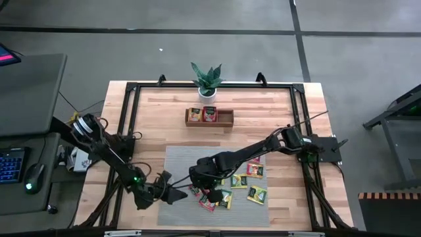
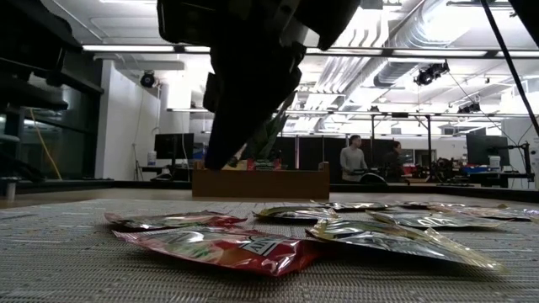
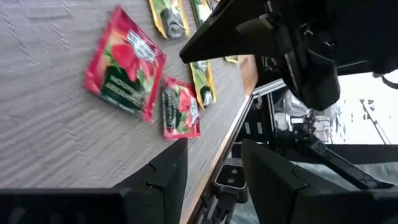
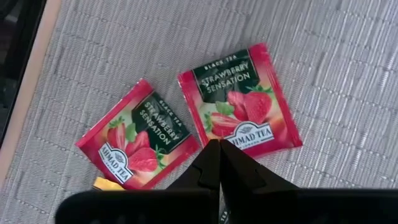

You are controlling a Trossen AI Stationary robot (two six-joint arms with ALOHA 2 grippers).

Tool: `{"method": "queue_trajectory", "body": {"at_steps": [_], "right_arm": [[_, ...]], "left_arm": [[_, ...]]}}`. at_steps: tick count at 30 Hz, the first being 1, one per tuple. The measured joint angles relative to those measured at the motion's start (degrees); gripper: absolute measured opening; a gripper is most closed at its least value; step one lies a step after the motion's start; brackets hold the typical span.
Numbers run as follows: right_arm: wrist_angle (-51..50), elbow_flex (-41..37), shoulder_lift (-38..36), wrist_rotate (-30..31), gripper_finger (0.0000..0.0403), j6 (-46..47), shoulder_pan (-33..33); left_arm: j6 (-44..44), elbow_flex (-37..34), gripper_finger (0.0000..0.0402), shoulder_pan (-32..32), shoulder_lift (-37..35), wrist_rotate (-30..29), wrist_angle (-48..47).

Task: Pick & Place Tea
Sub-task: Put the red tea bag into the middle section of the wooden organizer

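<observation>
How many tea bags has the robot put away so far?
Done: two sachets already sit in the brown wooden tray, one yellow, one red. In hand: nothing; the right gripper hangs shut just above two red strawberry tea sachets, while the left gripper waits with jaws apart. Left: several red, yellow and green sachets on the grey ribbed mat.

Closed right end effector (image 4: 219,163) above two red sachets (image 4: 239,102)
</observation>
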Motion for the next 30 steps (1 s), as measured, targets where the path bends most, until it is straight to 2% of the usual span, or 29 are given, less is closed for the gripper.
{"method": "queue_trajectory", "body": {"at_steps": [5, 12, 17, 24, 30], "right_arm": [[2.0, 0.0, 0.4, 0.1, 0.0000, -0.3, -0.1], [2.7, 0.0, 2.0, -0.5, 0.0000, 0.0, -0.1], [1.1, -0.2, 2.5, -0.7, 0.0000, 1.5, -0.2], [9.5, -7.7, 2.1, -5.3, 0.0000, 5.7, -0.6], [15.4, -12.5, 2.0, -6.9, 0.0000, 11.2, -0.7]], "left_arm": [[-0.2, 3.0, 0.0149, 0.0, 2.9, -0.8, -0.3], [-6.1, 3.5, 0.0149, -0.1, 2.9, -1.0, -8.6], [-9.1, 3.5, 0.0149, -0.4, 2.9, 1.0, -12.0], [-10.3, 3.5, 0.0149, -0.4, 2.9, 0.7, -13.9], [-10.6, 3.5, 0.0149, 0.8, 2.9, 0.8, -14.4]]}}
